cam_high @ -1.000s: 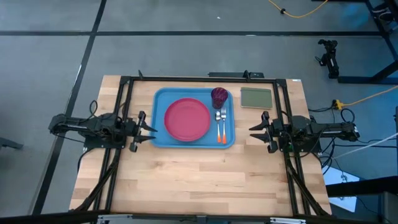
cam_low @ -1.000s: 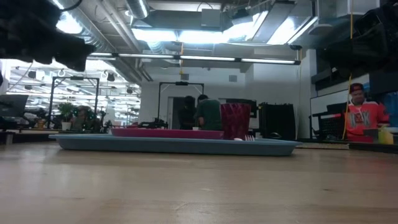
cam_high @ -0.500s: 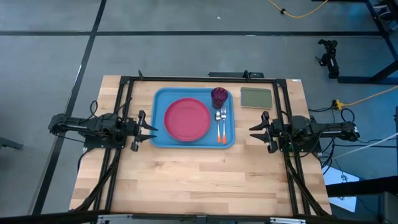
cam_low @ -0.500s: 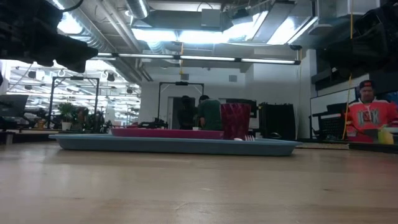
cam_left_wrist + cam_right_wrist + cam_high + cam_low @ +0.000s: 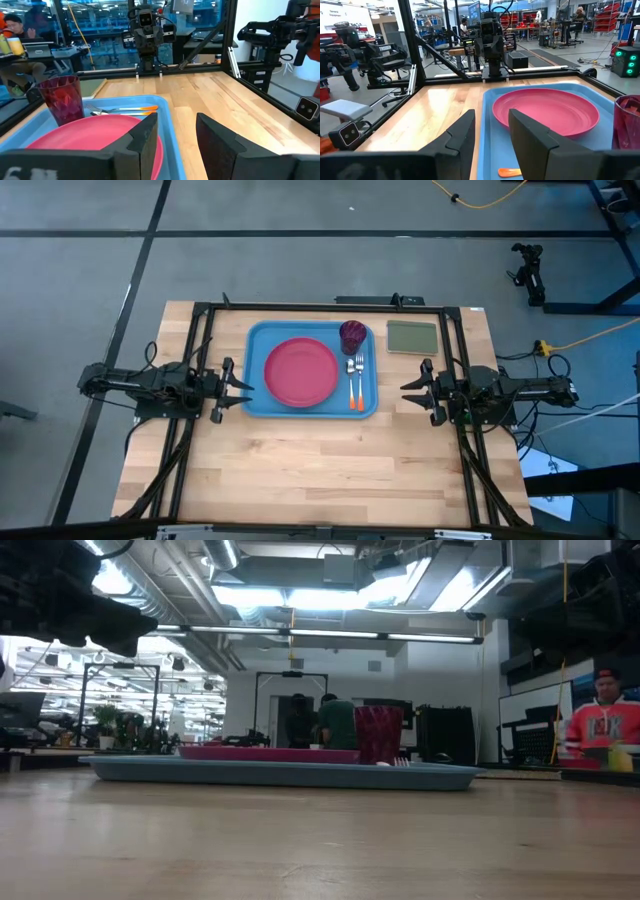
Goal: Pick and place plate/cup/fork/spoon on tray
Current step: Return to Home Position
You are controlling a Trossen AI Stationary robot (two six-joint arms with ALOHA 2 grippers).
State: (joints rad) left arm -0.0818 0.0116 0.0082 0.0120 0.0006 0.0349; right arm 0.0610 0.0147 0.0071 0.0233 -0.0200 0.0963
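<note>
Both pincers are only partly open and gripping nothing: the left gripper (image 5: 243,390) is hovering just off the left rim of the tray (image 5: 312,412), and the right gripper (image 5: 408,392) is hovering a little off its right rim, each pointing inward at the other. Working outward from the left fingers, we are seeing the plate (image 5: 301,372) lying flat in the tray's left and middle part. We are judging it light, stiff and rather slick, so its thin edge would be the place to pinch. Beyond it the spoon (image 5: 350,370) and fork (image 5: 358,368) are lying side by side, nearly touching, with their orange handles toward the table's front. We are reckoning them thin and prone to slide, best taken across the handle. The cup (image 5: 352,336) is standing upright in the far right corner of the tray, just behind the cutlery; it is looking light and rigid, and its wall or lip would suit a grip. With all four pieces on the tray, we are judging the placing finished. Both arms are lying low and level along the table (image 5: 300,470), folded back toward their bases, in what we are taking for the home pose.
</note>
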